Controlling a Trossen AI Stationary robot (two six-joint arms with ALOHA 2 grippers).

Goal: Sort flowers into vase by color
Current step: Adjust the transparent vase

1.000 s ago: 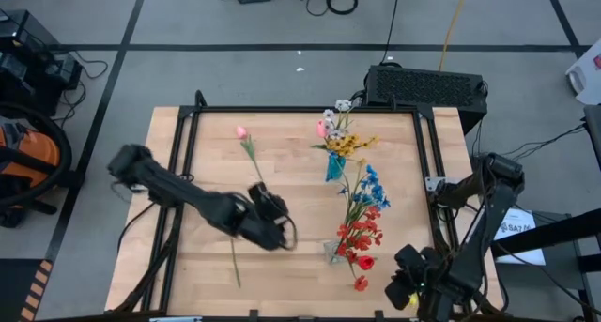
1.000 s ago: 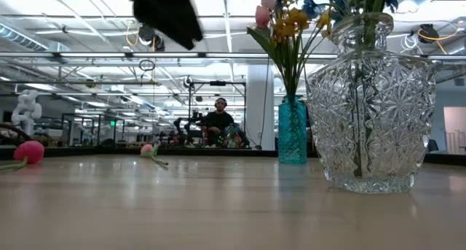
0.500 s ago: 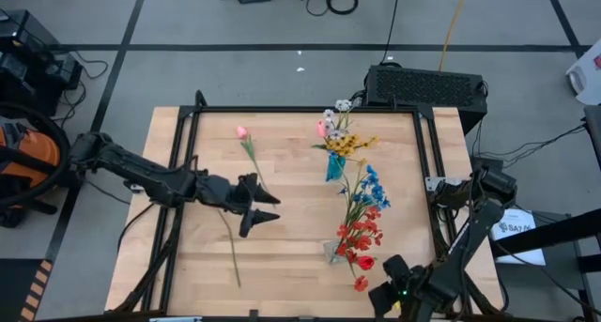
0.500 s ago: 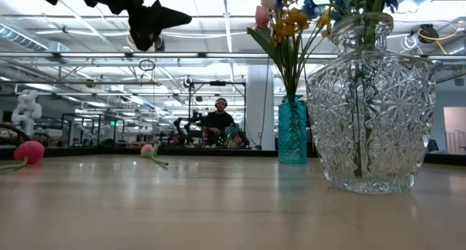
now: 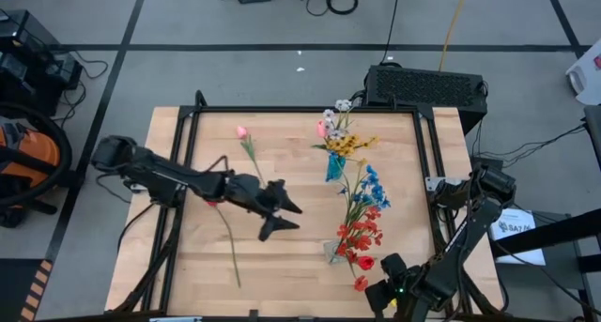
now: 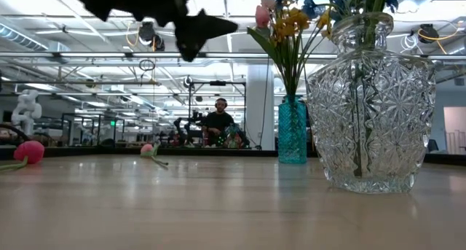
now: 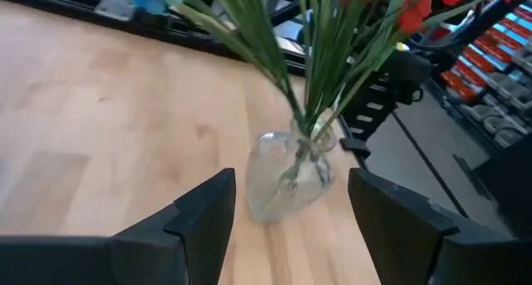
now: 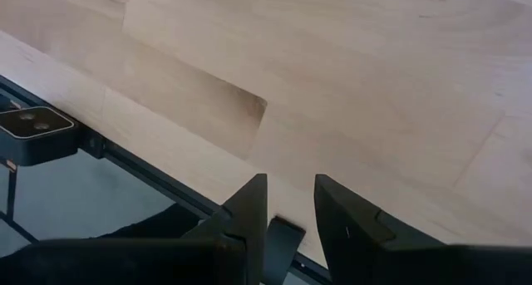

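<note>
On the wooden counter (image 5: 282,266) inside its black frame, the left arm reaches in from the left edge toward the middle, its left gripper (image 5: 287,218) raised above the wood with both fingers spread apart and nothing between them. Through that gripper's own camera the spread fingers (image 7: 204,218) frame a clear cut-glass vase (image 7: 287,175) holding green stems topped with red blooms (image 7: 411,7). From above, this glass vase stands near the counter's front edge, right of centre, packed with the red flowers and blue sprays (image 5: 371,184). Behind it, toward the far edge, a slim teal vase (image 5: 334,165) carries a yellow bunch (image 5: 349,145), small white blooms (image 5: 340,108) and a pink bloom. Two tulips lie loose on the left half: one pink tulip (image 5: 242,132) near the far edge, and a second long stem (image 5: 228,242) running toward the front, just left of the raised gripper. The right gripper (image 5: 382,295) waits at the front right corner inside the counter's edge, fingers (image 8: 249,210) slightly parted, clamping nothing.
</note>
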